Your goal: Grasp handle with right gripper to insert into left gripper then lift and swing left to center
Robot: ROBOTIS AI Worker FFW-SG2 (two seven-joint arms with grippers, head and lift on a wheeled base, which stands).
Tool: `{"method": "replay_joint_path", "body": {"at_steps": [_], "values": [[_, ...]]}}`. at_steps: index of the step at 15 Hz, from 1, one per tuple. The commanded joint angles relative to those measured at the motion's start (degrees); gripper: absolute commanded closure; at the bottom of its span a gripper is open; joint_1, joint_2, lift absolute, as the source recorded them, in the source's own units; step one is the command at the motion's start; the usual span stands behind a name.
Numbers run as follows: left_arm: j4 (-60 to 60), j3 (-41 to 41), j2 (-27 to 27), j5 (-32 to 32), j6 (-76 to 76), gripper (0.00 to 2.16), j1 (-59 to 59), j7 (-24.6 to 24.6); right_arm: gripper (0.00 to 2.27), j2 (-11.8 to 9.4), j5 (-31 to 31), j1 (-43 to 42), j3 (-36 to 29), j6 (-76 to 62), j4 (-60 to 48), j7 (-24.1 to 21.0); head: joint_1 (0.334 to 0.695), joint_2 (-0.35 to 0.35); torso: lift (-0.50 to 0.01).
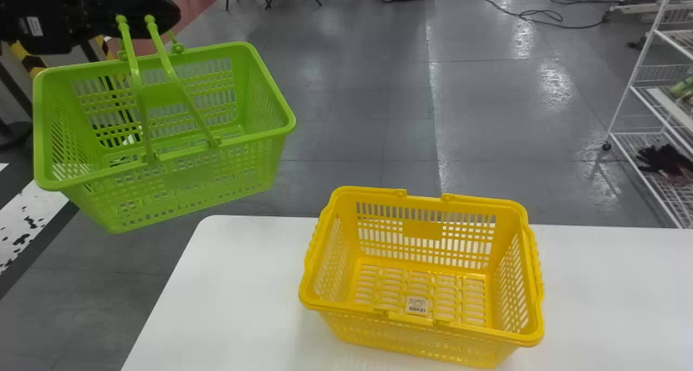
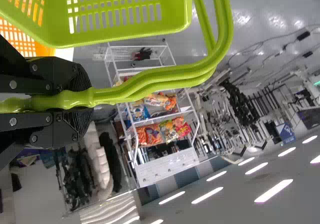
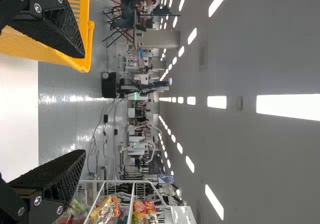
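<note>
My left gripper (image 1: 143, 12) is at the upper left of the head view, holding the green basket (image 1: 178, 176) by its raised handles (image 1: 135, 73). The basket hangs off the table's left side, slightly tilted. In the left wrist view, the left gripper (image 2: 82, 100) is shut on the handles (image 2: 165, 82). The yellow basket (image 1: 427, 330) stands upright on the white table with its handles folded down onto the rim. My right gripper (image 3: 82, 103) is wide open in the right wrist view, nothing between its fingers; part of the yellow basket (image 3: 88, 44) lies beyond one finger.
The white table (image 1: 233, 306) spans the lower part of the head view. Behind it is grey floor, with a white wire rack (image 1: 644, 89) at the far right. A striped barrier and a dark post stand at the far left, behind the green basket.
</note>
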Motion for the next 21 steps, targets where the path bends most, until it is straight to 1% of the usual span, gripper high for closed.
{"method": "replay_joint_path", "body": {"at_steps": [1, 3, 5, 6, 7, 9, 11, 13, 15, 18, 21], "values": [[-2.3, 0.9, 3.6, 2.0, 0.1, 2.13, 5.2, 0.0, 0.14, -0.3, -0.2, 0.0, -0.7, -0.1, 0.0, 1.2, 0.645, 0.196, -0.093], [-5.4, 2.0, 7.7, 5.3, 0.1, 2.13, 11.0, -0.1, 0.14, -0.4, -0.3, 0.0, -0.8, 0.1, 0.0, 1.4, 0.672, 0.227, -0.093], [-9.8, 5.5, 11.9, 7.6, 0.1, 2.13, 18.5, -0.4, 0.14, -0.6, -0.3, 0.0, -0.9, 0.1, 0.0, 1.4, 0.692, 0.254, -0.093], [-12.0, 7.5, 14.3, 10.1, 0.1, 2.13, 22.9, -0.5, 0.14, -0.6, -0.3, -0.1, -1.0, 0.3, 0.1, 1.4, 0.695, 0.268, -0.093], [-14.6, 12.4, 16.1, 11.7, 0.1, 2.13, 29.4, -0.8, 0.14, -0.7, -0.3, -0.2, -1.0, 0.7, 0.2, 1.4, 0.695, 0.299, -0.093], [-20.4, 22.7, 18.2, 14.9, 0.1, 2.13, 42.8, -0.9, 0.14, -0.7, -0.3, -0.6, -1.0, 1.2, 0.2, 1.5, 0.695, 0.327, -0.093], [-25.9, 36.4, 18.7, 17.4, 0.1, 2.13, 59.4, -0.8, 0.14, -0.6, -0.3, -0.8, -0.9, 1.4, 0.5, 1.9, 0.695, 0.35, -0.093], [-33.0, 48.2, 18.2, 21.0, 0.1, 2.13, 74.8, -0.8, 0.14, -0.6, -0.3, -0.8, -0.7, 1.2, 0.7, 2.0, 0.695, 0.35, -0.093], [-38.7, 60.3, 15.6, 22.4, 0.1, 2.13, 88.9, -0.8, 0.14, -0.6, 0.0, -0.8, -0.7, 1.2, 0.8, 2.0, 0.695, 0.35, -0.093], [-46.8, 67.3, 9.6, 24.2, 0.1, 2.13, 99.6, -0.6, 0.14, -0.6, 0.5, -0.8, -0.7, 1.2, 0.6, 2.0, 0.695, 0.35, -0.093], [-55.6, 71.6, 4.1, 26.5, 0.1, 2.13, 107.7, 0.2, 0.14, -0.6, 1.0, -0.8, -0.3, 1.9, -0.1, 2.0, 0.695, 0.35, -0.093]]}}
